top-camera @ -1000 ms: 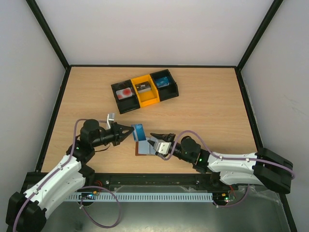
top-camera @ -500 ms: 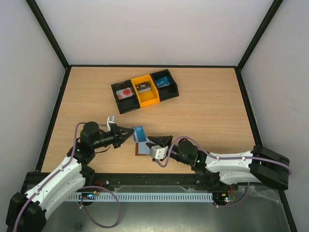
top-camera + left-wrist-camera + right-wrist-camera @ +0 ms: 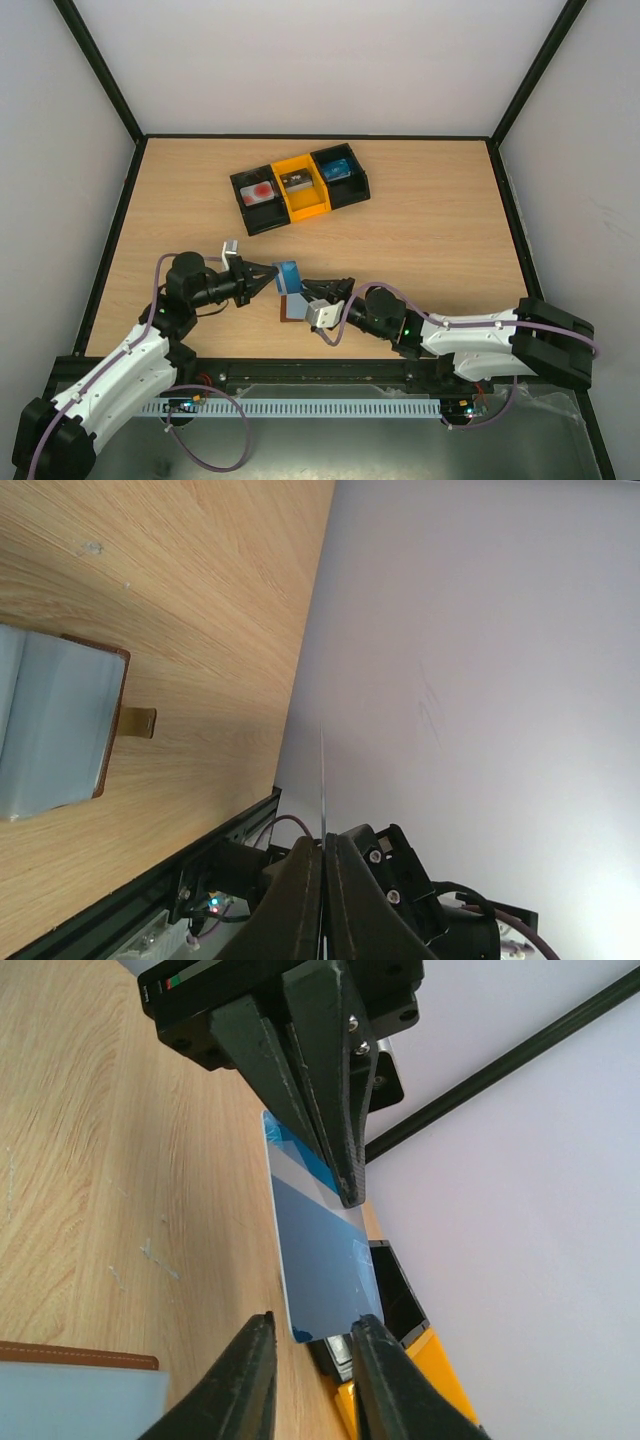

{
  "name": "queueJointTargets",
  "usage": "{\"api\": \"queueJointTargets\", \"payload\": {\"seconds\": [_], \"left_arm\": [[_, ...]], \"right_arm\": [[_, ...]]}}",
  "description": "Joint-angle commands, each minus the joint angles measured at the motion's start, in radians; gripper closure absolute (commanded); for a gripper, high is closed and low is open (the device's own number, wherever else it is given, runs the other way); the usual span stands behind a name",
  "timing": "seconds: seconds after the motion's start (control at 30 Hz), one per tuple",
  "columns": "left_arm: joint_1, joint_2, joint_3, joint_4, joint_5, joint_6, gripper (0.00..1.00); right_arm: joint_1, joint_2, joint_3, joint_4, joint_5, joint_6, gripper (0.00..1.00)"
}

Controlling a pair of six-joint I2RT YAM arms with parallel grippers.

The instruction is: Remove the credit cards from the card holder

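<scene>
Blue thin plastic card [image 3: 287, 274]: off the worktop [image 3: 420, 240], pinched by left end effector [image 3: 272, 276].
Right end effector [image 3: 312, 1322]: fingers spread, straddling card's lower edge.
Brown leather card holder [image 3: 294, 308]: open on worktop, beneath card.

Left gripper [image 3: 272, 279], right gripper [image 3: 318, 287], credit card [image 3: 288, 273] crowd front centre; tray [image 3: 306, 211] behind; table [image 3: 440, 230] right open.

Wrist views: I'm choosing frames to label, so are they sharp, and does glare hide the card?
Left wrist: table grain and card holder are sharp; the blue card shows edge-on as a thin line. Right wrist: card face clear, faint sheen, no glare; the right gripper looks slightly soft close up. Top external: even light, soft shadows.
</scene>
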Motion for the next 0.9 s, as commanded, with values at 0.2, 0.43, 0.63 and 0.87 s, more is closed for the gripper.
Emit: {"api": "queueJointTargets", "payload": {"seconds": [0.2,0.43,0.63,0.87], "left_arm": [[0.005,0.010,-0.012,0.006,0.030,-0.013,0.97],[0.005,0.006,-0.012,0.000,0.024,-0.017,0.97],[0.005,0.009,-0.012,-0.004,0.026,-0.018,0.97],[0.005,-0.022,-0.012,-0.012,0.001,-0.020,0.65]], "right_arm": [[0.012,0.002,0.029,0.047,-0.002,-0.028,0.89],[0.022,0.004,0.024,0.058,-0.004,-0.037,0.86],[0.026,0.007,0.012,0.089,0.009,-0.040,0.98],[0.031,-0.001,-0.002,0.081,0.008,-0.020,0.98]]}}
